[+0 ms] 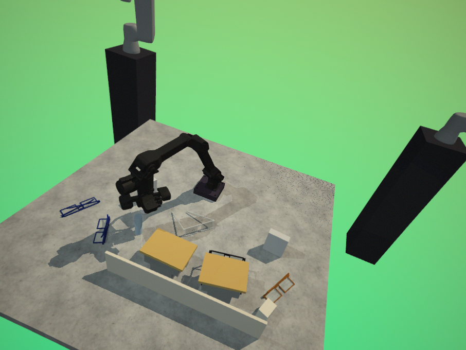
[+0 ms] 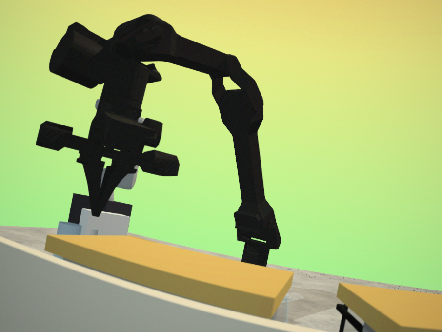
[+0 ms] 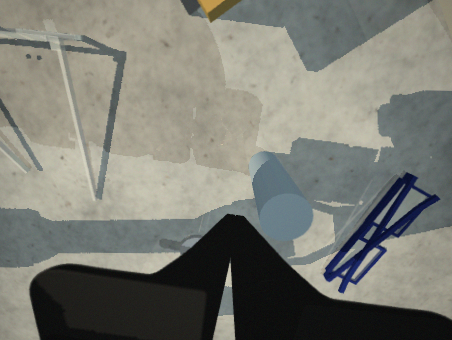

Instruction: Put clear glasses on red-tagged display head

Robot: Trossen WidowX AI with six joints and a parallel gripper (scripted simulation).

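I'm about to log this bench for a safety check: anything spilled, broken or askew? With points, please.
Nothing stands out: no visible spill or breakage. The clear glasses [image 1: 200, 216] [image 3: 75, 112] rest on the tabletop with temples spread, which simply looks like unfinished work.
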